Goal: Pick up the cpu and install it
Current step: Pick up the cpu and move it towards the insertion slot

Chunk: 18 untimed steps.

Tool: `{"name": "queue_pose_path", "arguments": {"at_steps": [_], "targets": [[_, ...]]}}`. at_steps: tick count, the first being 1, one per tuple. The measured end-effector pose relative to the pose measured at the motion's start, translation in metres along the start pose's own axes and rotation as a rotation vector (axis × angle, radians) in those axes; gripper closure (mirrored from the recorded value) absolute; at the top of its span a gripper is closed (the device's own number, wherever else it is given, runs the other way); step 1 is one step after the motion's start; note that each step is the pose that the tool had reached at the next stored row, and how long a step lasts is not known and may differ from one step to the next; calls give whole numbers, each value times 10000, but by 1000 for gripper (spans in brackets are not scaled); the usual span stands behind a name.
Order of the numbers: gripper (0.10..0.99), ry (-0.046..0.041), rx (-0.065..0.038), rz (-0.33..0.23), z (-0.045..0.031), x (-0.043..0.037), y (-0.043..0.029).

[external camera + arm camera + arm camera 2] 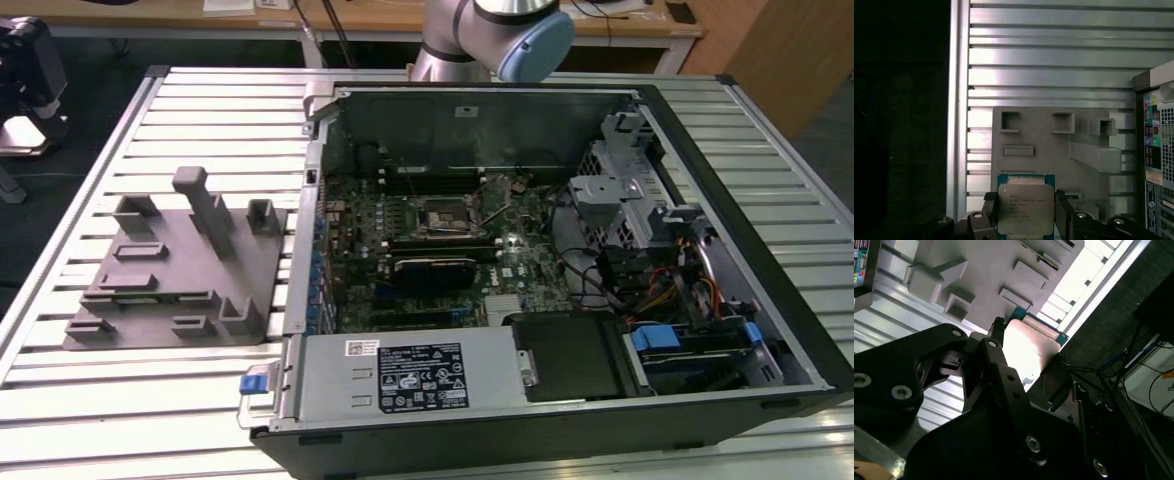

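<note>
clasping the cpu, claw in first wrist view, grey fixture beyond; motherboard in exterior view

Slatted metal table carrying a grey fixture and an open computer case

The table top is made of silvery ribbed slats running from the exterior view's left to its right, with a raised rail along each edge. The grey fixture lies flat on the slats at the exterior view's left, its upper face set with blocks and shallow recesses. The black computer case lies on its side at the exterior view's right, open side up. In the first wrist view a narrow strip of slats shows between fixture and case.
</note>
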State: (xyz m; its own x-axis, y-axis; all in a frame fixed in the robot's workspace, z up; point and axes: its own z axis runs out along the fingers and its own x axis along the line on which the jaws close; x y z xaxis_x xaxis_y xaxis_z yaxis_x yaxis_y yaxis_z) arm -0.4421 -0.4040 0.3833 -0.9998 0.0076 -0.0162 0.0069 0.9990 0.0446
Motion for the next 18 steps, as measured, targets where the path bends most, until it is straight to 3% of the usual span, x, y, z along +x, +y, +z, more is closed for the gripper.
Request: {"name": "queue_pose_path", "arguments": {"at_steps": [8,18], "targets": [[541,-2,-1,-1,3,-87,0],[541,-2,-1,-1,6,-273,1]]}}
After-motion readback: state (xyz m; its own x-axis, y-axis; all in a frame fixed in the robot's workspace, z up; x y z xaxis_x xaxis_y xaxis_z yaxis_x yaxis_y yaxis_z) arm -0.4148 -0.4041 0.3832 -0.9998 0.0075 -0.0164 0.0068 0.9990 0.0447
